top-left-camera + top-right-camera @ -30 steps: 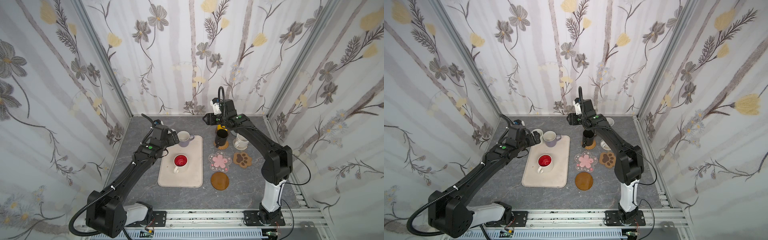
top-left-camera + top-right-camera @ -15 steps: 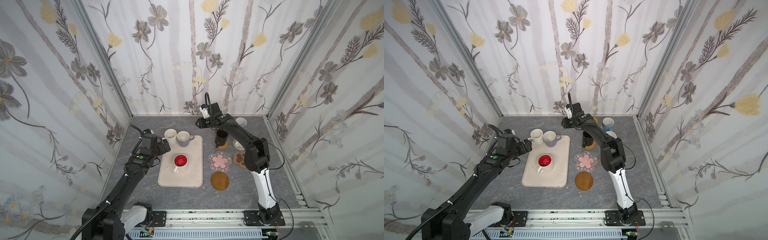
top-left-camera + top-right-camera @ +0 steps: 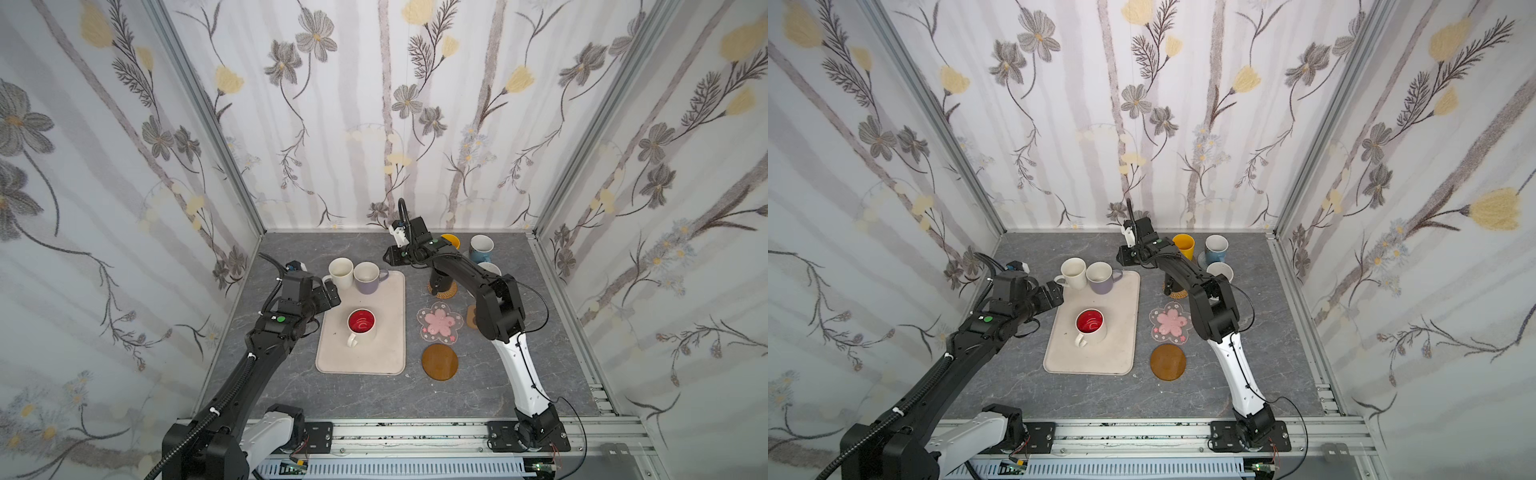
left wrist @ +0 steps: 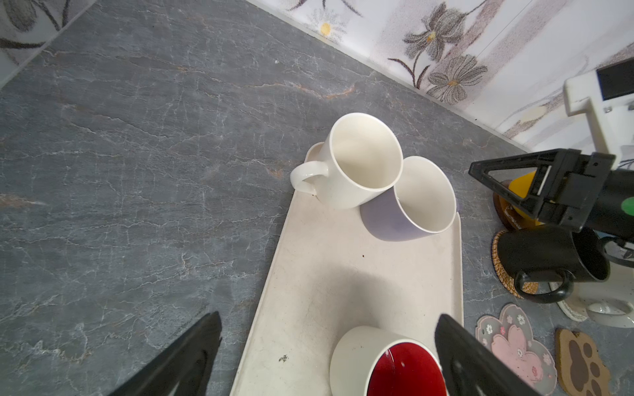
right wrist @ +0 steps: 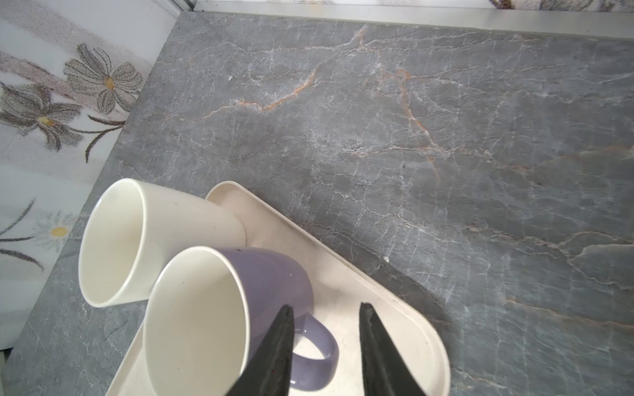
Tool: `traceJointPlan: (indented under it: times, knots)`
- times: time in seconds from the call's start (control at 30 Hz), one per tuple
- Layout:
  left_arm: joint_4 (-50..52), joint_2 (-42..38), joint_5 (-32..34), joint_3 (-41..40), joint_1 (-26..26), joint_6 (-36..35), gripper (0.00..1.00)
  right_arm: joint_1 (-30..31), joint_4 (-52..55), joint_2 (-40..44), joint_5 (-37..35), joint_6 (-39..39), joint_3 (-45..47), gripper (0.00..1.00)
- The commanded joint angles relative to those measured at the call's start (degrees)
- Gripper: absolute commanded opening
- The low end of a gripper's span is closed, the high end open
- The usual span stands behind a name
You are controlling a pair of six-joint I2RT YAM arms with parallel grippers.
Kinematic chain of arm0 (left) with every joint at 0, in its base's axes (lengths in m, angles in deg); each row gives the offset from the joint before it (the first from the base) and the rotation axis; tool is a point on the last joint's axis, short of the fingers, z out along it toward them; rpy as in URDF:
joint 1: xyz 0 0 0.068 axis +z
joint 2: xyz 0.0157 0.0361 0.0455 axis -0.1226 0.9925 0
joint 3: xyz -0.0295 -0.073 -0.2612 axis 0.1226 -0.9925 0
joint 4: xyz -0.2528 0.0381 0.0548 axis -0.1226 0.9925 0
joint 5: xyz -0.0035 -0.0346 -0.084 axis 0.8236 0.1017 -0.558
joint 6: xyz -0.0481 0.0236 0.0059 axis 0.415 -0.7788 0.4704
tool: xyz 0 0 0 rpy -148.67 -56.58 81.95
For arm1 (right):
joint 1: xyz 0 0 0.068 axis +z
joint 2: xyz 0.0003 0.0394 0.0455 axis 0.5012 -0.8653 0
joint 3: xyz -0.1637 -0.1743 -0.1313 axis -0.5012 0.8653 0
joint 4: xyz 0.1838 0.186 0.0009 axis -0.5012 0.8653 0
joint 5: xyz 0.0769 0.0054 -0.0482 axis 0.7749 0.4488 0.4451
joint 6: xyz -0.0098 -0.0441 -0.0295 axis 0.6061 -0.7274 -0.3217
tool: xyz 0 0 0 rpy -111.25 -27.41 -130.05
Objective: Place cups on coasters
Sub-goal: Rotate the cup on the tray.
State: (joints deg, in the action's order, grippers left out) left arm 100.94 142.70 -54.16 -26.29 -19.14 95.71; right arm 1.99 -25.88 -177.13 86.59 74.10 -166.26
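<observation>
Mugs at the tray, both your pincers empty.
In both top views the lavender mug (image 3: 368,277) and white mug (image 3: 340,272) touch at the tray's (image 3: 386,316) far end. Left wrist view: your left pincer (image 4: 329,317) gapes wide near the red-lined mug (image 4: 384,363). Right wrist view: your right pincer (image 5: 326,306) stands narrow above the lavender mug.

Stereo pair high above me, one camera per wrist.
Both top views look steeply down from afar; wrist cameras sit close behind my left gripper (image 4: 328,314) and right gripper (image 5: 326,305), both catching the lavender mug (image 4: 387,219) ahead.
</observation>
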Motion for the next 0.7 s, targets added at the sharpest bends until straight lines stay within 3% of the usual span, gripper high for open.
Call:
traceJointPlan:
  times: [0.0,0.27,0.67]
  knots:
    - [-1.9,-0.5,0.1,-0.3,0.1,0.1,1.00,0.4,-2.0,-0.9,0.7,-0.8,-0.4,0.34]
    - [-2.0,-1.4,0.0,-0.5,0.1,0.0,1.00,1.7,0.8,-1.6,1.3,-0.7,0.2,0.33]
    - [-2.1,-2.4,0.0,-0.9,0.1,-0.1,1.00,4.3,-3.1,3.5,0.6,-0.1,11.1,0.31]
